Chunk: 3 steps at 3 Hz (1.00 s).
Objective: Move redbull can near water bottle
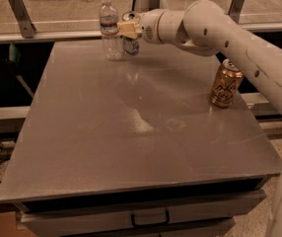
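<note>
The water bottle [109, 28] stands upright at the far edge of the grey table [131, 132], clear plastic with a white cap. Just right of it stands the redbull can [130, 44], slim with a silver top, mostly hidden behind my gripper. My gripper [129, 29] reaches in from the right on a white arm and is shut on the can, its tan fingers [129, 30] across the can's upper half. The can's base looks to be on or just above the table; I cannot tell which.
A wider gold-orange can [226, 84] stands near the table's right edge, under my arm's forearm. A rail runs behind the table's far edge. A drawer handle [150, 218] shows below the front edge.
</note>
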Each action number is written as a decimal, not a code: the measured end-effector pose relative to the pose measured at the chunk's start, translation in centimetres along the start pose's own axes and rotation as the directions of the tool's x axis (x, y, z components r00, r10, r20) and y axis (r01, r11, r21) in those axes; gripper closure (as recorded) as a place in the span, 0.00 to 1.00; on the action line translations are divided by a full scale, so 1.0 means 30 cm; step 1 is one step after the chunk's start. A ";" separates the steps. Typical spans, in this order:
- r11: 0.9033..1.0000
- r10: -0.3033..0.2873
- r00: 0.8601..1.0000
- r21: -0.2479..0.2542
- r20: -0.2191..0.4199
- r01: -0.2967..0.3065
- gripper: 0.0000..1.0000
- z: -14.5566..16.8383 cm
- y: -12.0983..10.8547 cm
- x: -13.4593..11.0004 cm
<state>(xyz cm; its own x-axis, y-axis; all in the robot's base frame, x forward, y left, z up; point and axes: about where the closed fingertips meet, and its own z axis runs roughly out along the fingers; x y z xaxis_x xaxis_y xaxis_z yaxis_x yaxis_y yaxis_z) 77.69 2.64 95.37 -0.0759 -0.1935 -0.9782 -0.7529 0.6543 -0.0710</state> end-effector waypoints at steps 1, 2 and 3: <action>1.000 0.024 0.999 0.004 -0.032 -0.024 0.82 0.016 -0.012 0.023; 0.999 0.038 0.998 0.004 -0.050 -0.038 0.59 0.033 -0.013 0.037; 0.999 0.051 0.997 -0.002 -0.059 -0.051 0.36 0.052 -0.008 0.056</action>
<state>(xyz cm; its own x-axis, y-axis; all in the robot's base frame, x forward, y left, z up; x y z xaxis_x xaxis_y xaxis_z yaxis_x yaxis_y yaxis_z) 78.75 3.29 93.43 -0.1529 -0.2030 -0.9672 -0.7495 0.6617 -0.0204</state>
